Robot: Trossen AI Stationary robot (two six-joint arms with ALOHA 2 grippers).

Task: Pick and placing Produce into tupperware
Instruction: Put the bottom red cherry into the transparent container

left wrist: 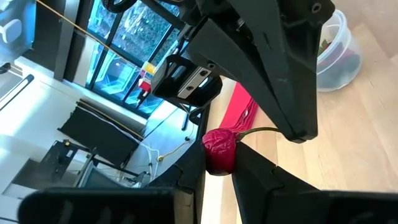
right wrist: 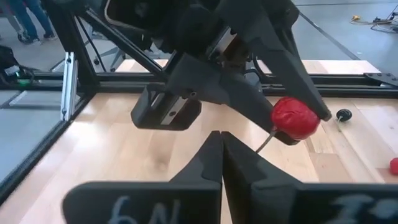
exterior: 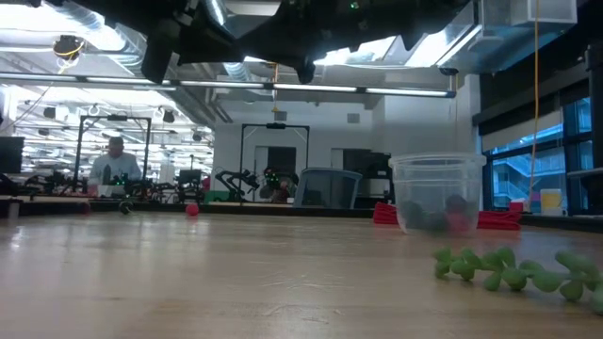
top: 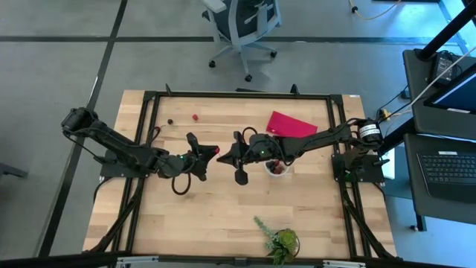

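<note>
wooden table (top: 223, 216) — cup (top: 277, 168), red sheet (top: 291, 125), plant (top: 281, 241)

The small round clear plastic tupperware cup (top: 277, 168) stands upright on the wooden desk (top: 223, 216), right of centre, with a whitish rim and a few dark maroon and red fruits (exterior: 443, 215) lying in its bottom. One wrinkled red cherry-like fruit with a thin green stem (left wrist: 219, 149) is pinched between the fingers of the left claw (top: 212, 154), held in the air just left of the cup. A tiny bright red fruit (top: 195, 117) and a tiny dark one (top: 170, 121) lie apart on the far left of the desk.
</note>
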